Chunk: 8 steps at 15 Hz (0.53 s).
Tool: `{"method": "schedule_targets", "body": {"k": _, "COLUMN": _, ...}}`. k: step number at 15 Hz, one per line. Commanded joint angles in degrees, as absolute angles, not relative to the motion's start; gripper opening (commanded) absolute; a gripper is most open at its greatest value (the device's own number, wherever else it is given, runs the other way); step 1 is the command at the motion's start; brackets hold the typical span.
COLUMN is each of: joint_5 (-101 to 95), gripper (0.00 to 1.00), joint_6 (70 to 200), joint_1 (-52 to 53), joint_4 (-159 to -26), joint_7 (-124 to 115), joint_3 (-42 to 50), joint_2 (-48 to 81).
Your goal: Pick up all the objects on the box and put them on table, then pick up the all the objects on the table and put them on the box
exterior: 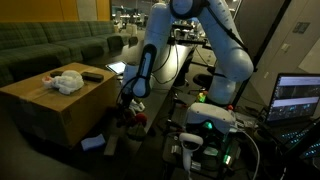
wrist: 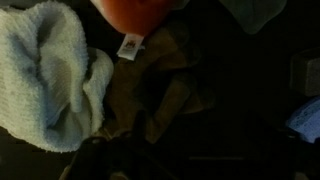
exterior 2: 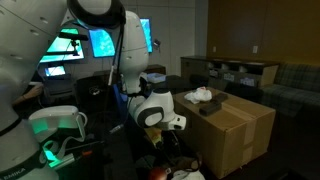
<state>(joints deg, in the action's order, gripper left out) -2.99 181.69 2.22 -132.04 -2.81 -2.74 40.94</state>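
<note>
On top of the box [exterior: 45, 110] we see the white cloth [exterior: 65, 82] and a small dark item [exterior: 92, 76], while beside the box our gripper [exterior: 127, 105] hangs low, wide open, and could snag the pale towel [wrist: 45, 80] at the box's foot.

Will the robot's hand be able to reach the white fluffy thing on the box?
Probably yes. The white fluffy thing lies uncovered on top of the box, with nothing above it. The gripper hangs low beside the box, so it must rise first.
</note>
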Motion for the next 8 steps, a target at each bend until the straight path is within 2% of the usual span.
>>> {"method": "schedule_targets", "body": {"k": 1, "joint_5": -2.1, "gripper": 1.0, "joint_6": 183.2, "joint_1": 1.1, "joint_4": -128.8, "joint_7": -1.5, "joint_3": -3.5, "joint_2": 44.2}}
{"method": "schedule_targets", "body": {"k": 8, "joint_5": -2.3, "gripper": 1.0, "joint_6": 182.8, "joint_1": -0.7, "joint_4": -123.8, "joint_7": -1.0, "joint_3": -3.5, "joint_2": 48.9}}
